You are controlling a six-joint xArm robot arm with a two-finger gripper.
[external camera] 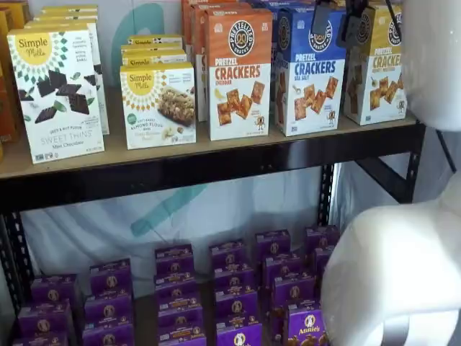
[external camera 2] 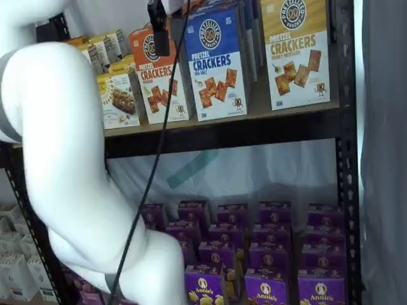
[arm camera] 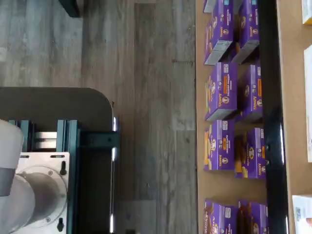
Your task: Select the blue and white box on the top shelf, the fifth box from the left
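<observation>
The blue and white box (external camera: 311, 72), a tall cardboard carton marked "PRETZEL CRACKERS SEA SALT", stands upright on the top shelf (external camera: 216, 162), a light-tan wooden board with a black metal front beam, in both shelf views. It sits between the orange-and-white Cheddar cracker box (external camera: 239, 72) and the yellow-topped cracker box (external camera: 374, 68). The gripper (external camera 2: 158, 27) hangs from above, black fingers just in front of the cartons; whether they are apart cannot be told. Purple boxes (external camera 2: 267, 254) fill the lower shelf.
</observation>
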